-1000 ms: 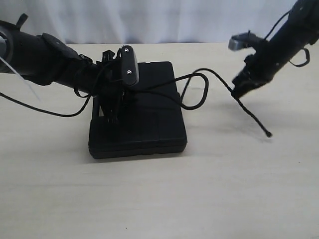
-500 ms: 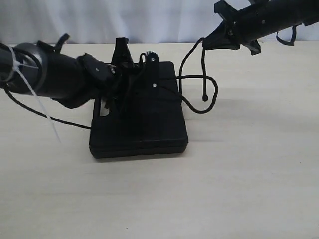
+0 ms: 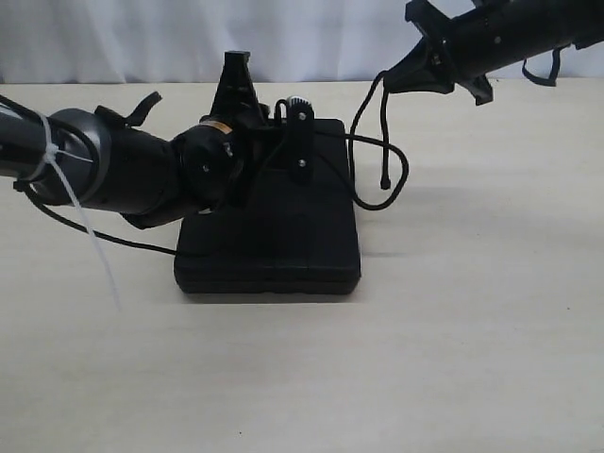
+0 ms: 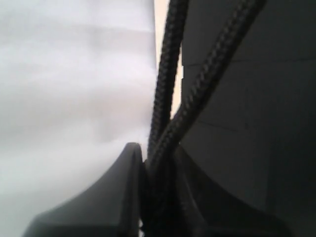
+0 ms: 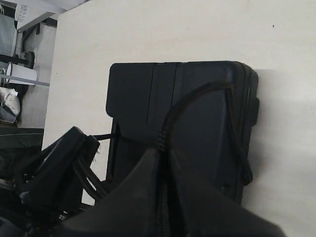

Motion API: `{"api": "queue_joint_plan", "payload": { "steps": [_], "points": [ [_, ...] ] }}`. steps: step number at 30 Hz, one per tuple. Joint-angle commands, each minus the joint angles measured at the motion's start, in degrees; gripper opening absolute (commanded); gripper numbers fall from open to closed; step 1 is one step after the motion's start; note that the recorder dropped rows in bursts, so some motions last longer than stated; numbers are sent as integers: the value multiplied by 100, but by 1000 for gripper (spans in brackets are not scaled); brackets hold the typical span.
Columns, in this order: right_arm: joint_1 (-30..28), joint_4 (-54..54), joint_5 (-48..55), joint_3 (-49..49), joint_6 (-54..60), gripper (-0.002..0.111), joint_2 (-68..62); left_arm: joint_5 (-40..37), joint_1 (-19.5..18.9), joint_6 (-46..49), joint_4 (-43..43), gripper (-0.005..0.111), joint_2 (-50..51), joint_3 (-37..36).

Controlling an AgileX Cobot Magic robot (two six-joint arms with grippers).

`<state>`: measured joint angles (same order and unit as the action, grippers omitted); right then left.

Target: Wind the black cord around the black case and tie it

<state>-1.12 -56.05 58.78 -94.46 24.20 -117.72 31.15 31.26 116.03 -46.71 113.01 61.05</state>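
The black case [image 3: 283,241] lies flat on the pale table. My left gripper [image 3: 235,68] stands over the case's back left part, pointing away and slightly down, shut on two strands of the black cord [image 4: 167,94]; the case [image 4: 256,123] fills the side of that view. My right gripper [image 3: 394,77] hangs high at the back right, shut on the black cord [image 3: 383,142]. From there the cord drops in a loop beside the case's right edge, and its knotted tip [image 3: 385,185] dangles. In the right wrist view the gripper [image 5: 163,150] pinches the cord [image 5: 166,126] above the case [image 5: 197,98].
The left arm [image 3: 113,175], with a white zip tie [image 3: 94,250] and a thin cable, covers the case's left side. A white backdrop closes the far edge of the table [image 3: 472,359]. Floor and clutter show past the table edge [image 5: 19,74].
My right gripper has lifted the cord up and back to the left, so the tip left the table. The left arm has rolled and its gripper has turned nearly level. The case has shifted slightly.
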Motion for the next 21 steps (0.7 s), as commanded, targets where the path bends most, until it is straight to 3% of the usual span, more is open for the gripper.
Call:
{"api": "queue_joint_plan", "payload": {
  "steps": [1,9,21],
  "points": [
    [-5,-35,155,-1,-4,4,44,548,47,-460,595,0,-49,23],
    [-5,-65,251,-1,-4,4,44,751,47,-542,1299,0,-49,23],
    [-5,105,1118,-1,281,4,44,944,28,-977,1308,0,-49,23]
  ]
}}
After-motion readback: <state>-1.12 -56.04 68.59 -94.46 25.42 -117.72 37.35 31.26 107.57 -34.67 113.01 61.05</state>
